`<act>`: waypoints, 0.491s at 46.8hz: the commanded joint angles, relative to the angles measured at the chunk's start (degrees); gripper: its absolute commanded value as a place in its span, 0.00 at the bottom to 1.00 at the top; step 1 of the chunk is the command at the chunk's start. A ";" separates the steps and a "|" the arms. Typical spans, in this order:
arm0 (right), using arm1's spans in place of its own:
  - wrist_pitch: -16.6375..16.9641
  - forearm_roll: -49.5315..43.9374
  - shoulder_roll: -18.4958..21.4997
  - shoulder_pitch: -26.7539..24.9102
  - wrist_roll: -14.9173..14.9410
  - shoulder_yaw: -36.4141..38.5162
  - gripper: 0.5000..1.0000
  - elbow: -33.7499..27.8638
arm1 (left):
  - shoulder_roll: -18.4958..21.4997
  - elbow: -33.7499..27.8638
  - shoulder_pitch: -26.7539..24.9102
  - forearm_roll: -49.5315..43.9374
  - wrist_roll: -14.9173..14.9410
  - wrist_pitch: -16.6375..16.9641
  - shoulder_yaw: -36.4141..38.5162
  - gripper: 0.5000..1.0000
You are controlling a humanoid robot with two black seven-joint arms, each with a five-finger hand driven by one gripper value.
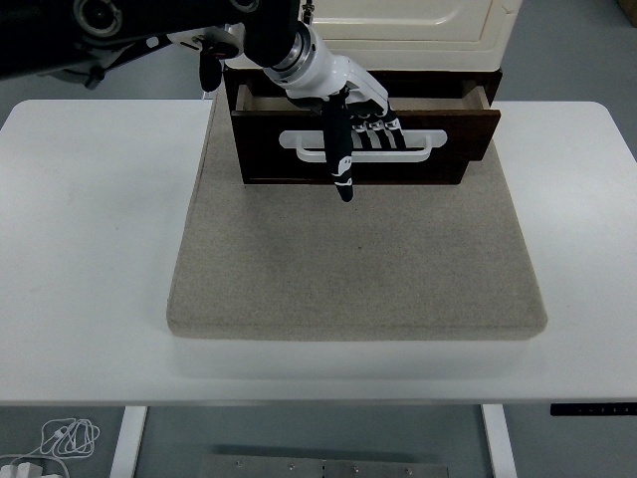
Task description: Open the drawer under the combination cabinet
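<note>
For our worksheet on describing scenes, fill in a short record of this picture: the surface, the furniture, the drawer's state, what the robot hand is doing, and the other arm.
surface: white table with a beige mat on it
furniture: cream cabinet at the mat's far end
drawer: dark wooden drawer, partly pulled out, white handle
left robot hand: robot hand, fingers hooked through the handle, thumb pointing down in front
right arm: not in view

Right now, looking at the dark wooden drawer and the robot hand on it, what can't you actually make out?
Head view only:
- Inside of the dark wooden drawer: only a sliver shows; the left robot hand covers part.
- White oblong handle: middle hidden behind the fingers.
- Cream cabinet above: cut off by the top edge.
- Right arm: out of frame.
</note>
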 commanded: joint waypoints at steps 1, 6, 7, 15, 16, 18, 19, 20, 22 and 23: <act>0.00 0.00 0.00 0.00 0.01 0.00 0.85 -0.01 | 0.01 0.01 0.01 0.11 0.02 -0.28 0.01 1.00; 0.00 0.00 0.00 0.00 0.01 0.00 0.85 -0.01 | 0.01 -0.08 0.01 0.02 0.02 -0.72 -0.07 1.00; 0.00 0.00 0.00 0.00 0.01 0.00 0.85 -0.01 | 0.01 -0.08 0.01 0.02 0.02 -0.81 -0.08 1.00; 0.00 0.00 0.00 0.00 0.01 0.00 0.85 -0.01 | 0.01 -0.08 0.01 0.02 0.02 -1.60 -0.78 1.00; 0.00 0.00 0.00 0.00 0.01 0.00 0.85 -0.01 | 0.01 -0.08 0.01 0.02 0.02 -1.69 -0.87 1.00; 0.00 0.00 0.00 0.00 0.01 0.00 0.85 -0.01 | 0.01 -0.43 0.01 0.02 0.02 -1.69 -0.87 1.00; 0.00 0.00 0.00 0.00 0.01 0.00 0.85 -0.01 | 0.01 -0.60 0.01 0.02 0.02 -1.69 -0.87 1.00; 0.00 0.00 0.00 0.00 0.01 0.00 0.85 -0.01 | 0.01 -0.78 0.01 0.02 0.02 -1.69 -0.95 1.00; 0.00 0.00 0.00 0.00 0.01 0.00 0.85 -0.01 | 0.01 -0.95 0.01 0.02 0.02 -1.69 -0.95 1.00; 0.00 0.00 0.00 0.00 0.01 0.00 0.85 -0.01 | 0.01 -0.95 0.01 0.02 0.02 -1.77 -0.95 1.00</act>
